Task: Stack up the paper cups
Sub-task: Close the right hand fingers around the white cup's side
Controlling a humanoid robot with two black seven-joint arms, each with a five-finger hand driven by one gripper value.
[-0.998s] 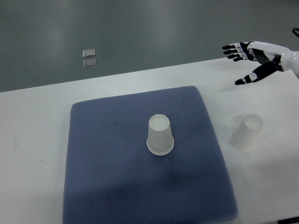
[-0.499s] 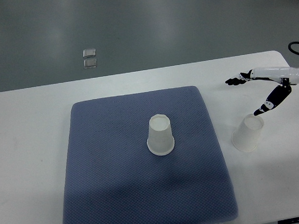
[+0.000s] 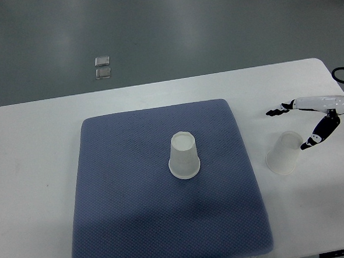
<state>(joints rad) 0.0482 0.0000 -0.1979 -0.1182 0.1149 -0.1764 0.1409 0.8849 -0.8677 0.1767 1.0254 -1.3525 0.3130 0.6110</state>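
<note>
White table point(image 3: 32, 131): spans the view, carrying the mat and both cups

Blue-grey quilted mat point(image 3: 137, 224): laid flat at the table's centre, probably as a soft, non-slip base for the stack

Paper cup on the mat point(image 3: 183, 156): upside down, mouth on the fabric, closed bottom upward; placed mid-mat, seemingly as the base that will receive the other cup

Paper cup off the mat point(image 3: 285, 152): also inverted, standing on bare table just beside the mat's right edge, well apart from the first cup; not yet stacked

Right hand point(image 3: 305, 124): reaching in from the right edge, white shell with dark fingertips, fingers spread and gripping nothing; thumb tip point(image 3: 308, 144) close against the cup's right side (contact too fine to judge), remaining fingers extended leftward above and behind it, a posture suited to closing around the cup wall

Two small clear squares point(image 3: 103, 67): on the grey floor beyond the table, no apparent part in the job

Left arm: absent from view
</note>
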